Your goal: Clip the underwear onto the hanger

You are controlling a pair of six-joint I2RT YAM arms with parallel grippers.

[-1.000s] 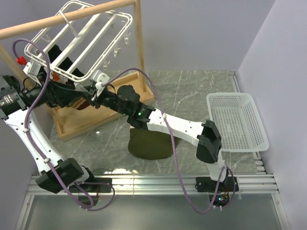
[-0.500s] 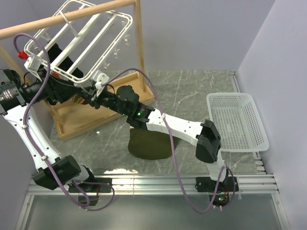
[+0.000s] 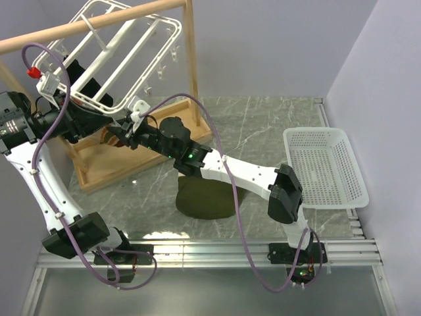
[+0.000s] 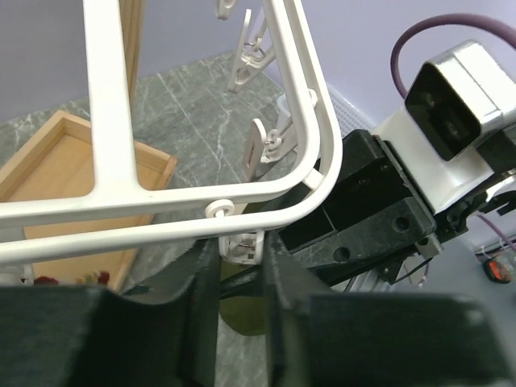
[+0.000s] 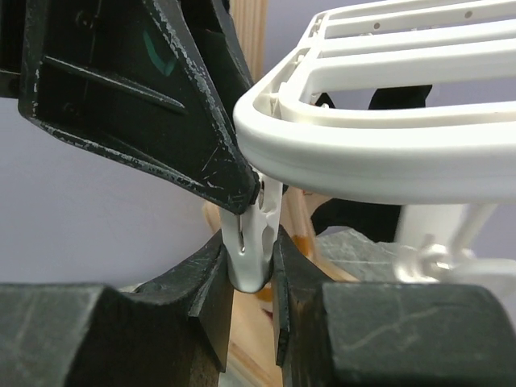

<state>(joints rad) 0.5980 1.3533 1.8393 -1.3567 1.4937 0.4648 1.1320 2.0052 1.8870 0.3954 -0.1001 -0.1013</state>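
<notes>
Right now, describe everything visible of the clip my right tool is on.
The clip is small, white, plastic-looking, hanging under the rounded corner of the hanger. The right tool pinches its lower end; the left tool straddles it just below the frame. No cloth shows in it; the underwear lies on the table.

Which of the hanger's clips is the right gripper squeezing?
The clip hanging under the hanger's rounded corner, pinched in the right gripper; the other clips farther along the rail dangle untouched.

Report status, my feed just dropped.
Right fingers pinch clip on hanger; left fingers closed on it too. Underwear on table, unheld, under right arm.
</notes>
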